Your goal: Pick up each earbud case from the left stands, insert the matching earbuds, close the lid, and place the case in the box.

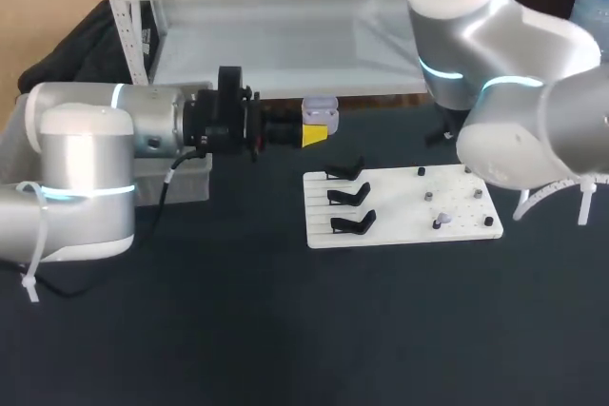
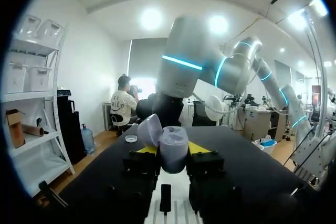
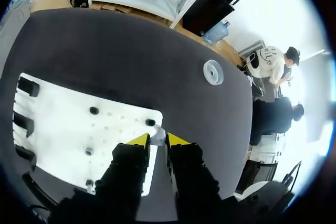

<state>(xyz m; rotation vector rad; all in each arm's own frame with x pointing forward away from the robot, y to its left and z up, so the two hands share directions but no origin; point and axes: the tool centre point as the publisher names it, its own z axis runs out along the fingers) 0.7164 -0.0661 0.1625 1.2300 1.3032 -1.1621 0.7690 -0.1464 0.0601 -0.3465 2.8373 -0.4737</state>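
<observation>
From above, the right arm (image 1: pixel 514 92) hides the right gripper and the white board's (image 1: pixel 400 221) far corner, the left arm (image 1: pixel 95 159) covers most of the grey box (image 1: pixel 186 178), and the board's small dark pieces (image 1: pixel 429 196) are too small to identify.

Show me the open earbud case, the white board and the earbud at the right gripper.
earbud case (image 2: pixel 174 150), left wrist view, front of its body.
white board (image 1: pixel 395 208), head view, bare middle of its top.
earbud (image 3: pixel 157 137), right wrist view, its pale top.
</observation>
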